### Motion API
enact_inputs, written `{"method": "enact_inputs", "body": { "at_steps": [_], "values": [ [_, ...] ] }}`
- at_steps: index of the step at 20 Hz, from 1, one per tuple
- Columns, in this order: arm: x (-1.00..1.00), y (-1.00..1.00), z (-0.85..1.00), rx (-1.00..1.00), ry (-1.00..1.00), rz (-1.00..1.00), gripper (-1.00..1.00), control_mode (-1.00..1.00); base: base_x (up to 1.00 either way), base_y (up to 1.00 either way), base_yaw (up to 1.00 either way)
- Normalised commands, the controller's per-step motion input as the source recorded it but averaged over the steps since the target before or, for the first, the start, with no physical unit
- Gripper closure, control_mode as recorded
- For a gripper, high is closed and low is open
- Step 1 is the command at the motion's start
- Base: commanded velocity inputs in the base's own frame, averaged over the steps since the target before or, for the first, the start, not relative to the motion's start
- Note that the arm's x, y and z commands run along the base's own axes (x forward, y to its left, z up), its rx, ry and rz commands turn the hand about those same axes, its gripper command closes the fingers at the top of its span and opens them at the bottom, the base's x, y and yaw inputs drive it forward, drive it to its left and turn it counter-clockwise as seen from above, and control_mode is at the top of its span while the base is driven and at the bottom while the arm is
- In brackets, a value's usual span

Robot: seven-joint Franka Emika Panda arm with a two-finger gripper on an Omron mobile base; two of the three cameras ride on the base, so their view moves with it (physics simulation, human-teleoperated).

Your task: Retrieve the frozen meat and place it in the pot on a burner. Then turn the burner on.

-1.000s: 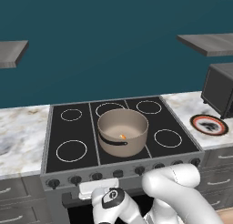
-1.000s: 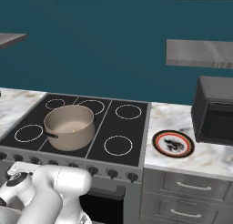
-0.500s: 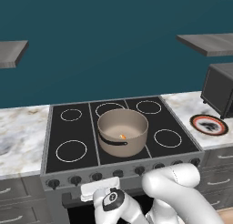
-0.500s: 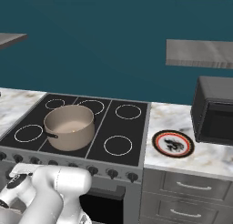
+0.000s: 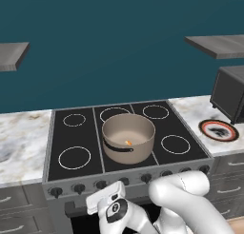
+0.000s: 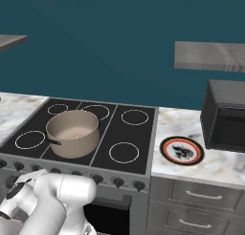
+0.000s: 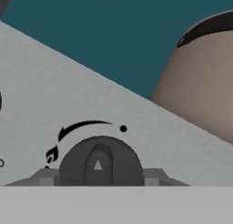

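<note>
Just before the end effector [image 7: 97, 184] (grip state unclear) sits a knob [image 7: 100, 161], pot [image 7: 205, 77] beyond.

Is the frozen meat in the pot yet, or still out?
In. The left base view shows the frozen meat, a small orange chunk, lying on the floor inside the pot.

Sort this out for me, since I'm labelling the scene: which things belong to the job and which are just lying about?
Part of the job:
- large beige-tan pot with dark side handle
- small orange-yellow frozen meat chunk inside it
- black stove top with ringed burners
- dark round stove knob before the gripper

Lying about:
- round red-rimmed white plate
- dark microwave
</note>
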Motion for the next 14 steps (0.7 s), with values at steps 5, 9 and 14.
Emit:
{"method": "enact_inputs", "body": {
  "at_steps": [5,9,14],
  "values": [
    [0.00,0.00,-0.05,-0.40,0.11,0.14,1.00,-1.00,0.00,0.00,0.00],
    [0.00,0.00,-0.10,-0.38,0.11,0.15,1.00,-1.00,0.00,0.00,0.00],
    [0.00,0.00,-0.04,-0.29,0.09,0.13,1.00,-1.00,0.00,0.00,0.00]
  ]
}}
